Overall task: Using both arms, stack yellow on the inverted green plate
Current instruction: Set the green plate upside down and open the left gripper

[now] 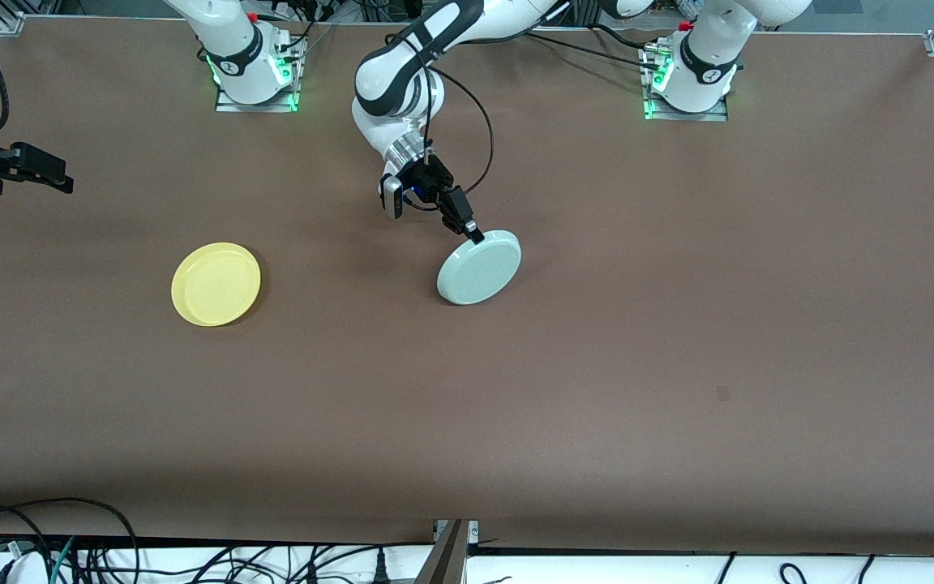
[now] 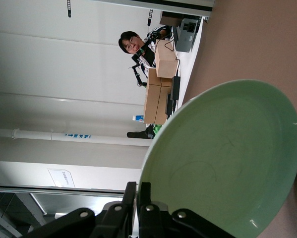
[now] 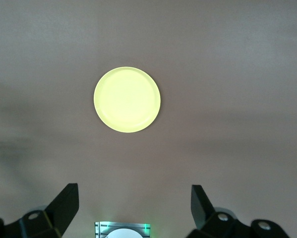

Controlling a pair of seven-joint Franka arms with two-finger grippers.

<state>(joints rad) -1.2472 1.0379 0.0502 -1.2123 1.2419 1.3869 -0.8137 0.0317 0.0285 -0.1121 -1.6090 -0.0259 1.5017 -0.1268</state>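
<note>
The pale green plate [image 1: 479, 268] [image 2: 227, 158] is tilted up near the middle of the table. My left gripper [image 1: 475, 235] [image 2: 138, 191] is shut on its upper rim, one finger on each face. The plate's lower edge is at or just above the tabletop; I cannot tell which. The yellow plate [image 1: 216, 284] [image 3: 127, 99] lies flat, rim up, toward the right arm's end of the table. My right gripper [image 1: 57, 180] [image 3: 133, 203] hangs open and empty, high up at that end of the table, off to the side of the yellow plate.
The right arm's base [image 1: 252, 73] and the left arm's base [image 1: 690, 81] stand along the table edge farthest from the front camera. Cables [image 1: 70, 551] lie below the table's nearest edge. A small dark mark [image 1: 723, 393] shows on the brown tabletop.
</note>
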